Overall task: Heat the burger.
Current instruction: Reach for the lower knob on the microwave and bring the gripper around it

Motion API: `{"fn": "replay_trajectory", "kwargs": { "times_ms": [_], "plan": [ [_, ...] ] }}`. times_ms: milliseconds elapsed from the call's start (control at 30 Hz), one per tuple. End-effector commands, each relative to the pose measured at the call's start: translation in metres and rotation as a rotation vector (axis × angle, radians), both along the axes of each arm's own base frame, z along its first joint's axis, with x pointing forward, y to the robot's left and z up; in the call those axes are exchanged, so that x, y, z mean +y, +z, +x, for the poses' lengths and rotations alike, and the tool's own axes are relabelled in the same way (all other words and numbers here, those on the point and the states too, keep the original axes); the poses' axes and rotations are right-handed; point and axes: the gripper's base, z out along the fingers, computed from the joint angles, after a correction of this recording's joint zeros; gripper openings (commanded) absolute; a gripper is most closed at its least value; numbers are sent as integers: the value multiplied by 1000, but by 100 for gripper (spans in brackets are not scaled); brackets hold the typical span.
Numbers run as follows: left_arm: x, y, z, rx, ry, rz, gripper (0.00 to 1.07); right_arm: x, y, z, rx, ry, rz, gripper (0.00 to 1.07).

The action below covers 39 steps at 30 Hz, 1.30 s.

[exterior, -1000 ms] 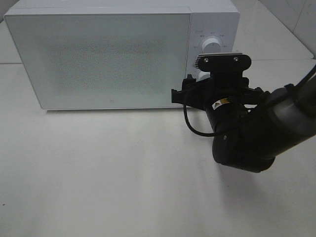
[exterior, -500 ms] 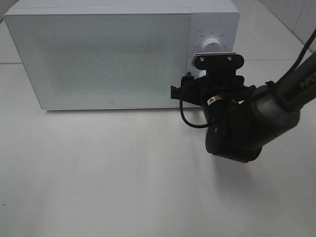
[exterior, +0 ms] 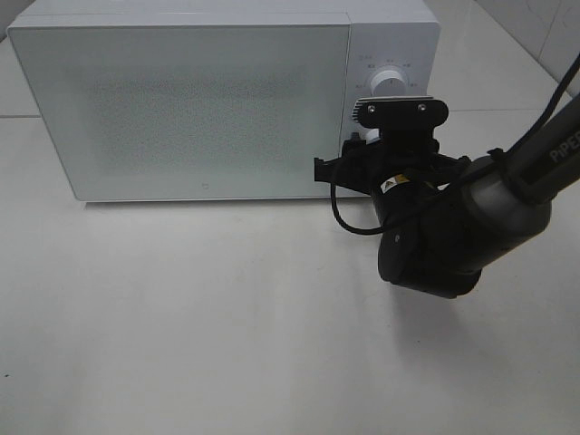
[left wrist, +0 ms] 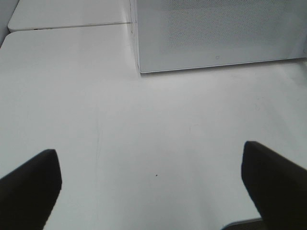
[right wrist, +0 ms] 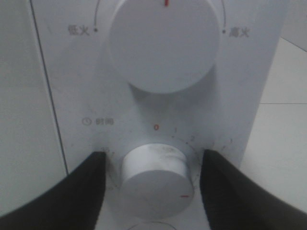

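Observation:
The burger is out of view. The white microwave [exterior: 208, 100] stands at the back of the table with its frosted door [exterior: 181, 109] shut. My right gripper [right wrist: 153, 160] is at the control panel. Its dark fingers [right wrist: 93, 184] straddle the lower dial [right wrist: 156, 179], with a narrow gap showing on each side of it. The larger upper dial [right wrist: 165, 43] sits just above. From above, the right wrist [exterior: 426, 227] hides the lower dial. My left gripper [left wrist: 151, 158] hangs open over bare table, short of the microwave's front corner [left wrist: 139, 72].
The white tabletop [exterior: 181, 326] spreads in front of the microwave. The right arm [exterior: 526, 181] comes in from the right edge. A tiled seam [left wrist: 67, 26] runs beside the microwave.
The right arm has pushed a little closer to the control panel and up, then held still. The microwave door has stayed shut.

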Motion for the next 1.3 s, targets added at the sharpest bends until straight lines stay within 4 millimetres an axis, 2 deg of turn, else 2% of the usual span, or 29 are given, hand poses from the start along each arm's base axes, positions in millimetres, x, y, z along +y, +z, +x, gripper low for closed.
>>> {"fn": "replay_trajectory", "kwargs": {
  "times_ms": [33, 67, 100, 133, 167, 233, 600, 867, 933, 1133, 1300],
  "plan": [
    [0, 0, -3, -30, 4, -1, 96, -1, 4, 5, -20, -11, 47, 34],
    [0, 0, -3, -30, 4, -1, 96, -1, 4, 5, -20, -12, 58, 28],
    [0, 0, -3, -30, 4, -1, 96, -1, 4, 5, -20, -12, 58, 28],
    [0, 0, -3, -30, 4, -1, 96, 0, 3, 5, -12, -11, 64, 19],
    [0, 0, -3, -30, 4, -1, 96, 0, 3, 5, -12, -11, 64, 19],
    [0, 0, -3, -30, 4, -1, 96, 0, 2, 4, 0, -8, 65, 8],
    [0, 0, -3, -30, 4, -1, 96, 0, 3, 4, -6, -11, 91, 10],
    [0, 0, -3, -30, 4, -1, 96, 0, 3, 4, -12, -30, 190, 11],
    [0, 0, -3, -30, 4, -1, 96, 0, 4, 5, -22, -47, 281, 11],
    [0, 0, -3, -30, 4, -1, 96, 0, 5, 5, -42, -63, 379, 11],
    [0, 0, -3, -30, 4, -1, 96, 0, 6, 5, -62, -103, 632, 11]
  ]
}}
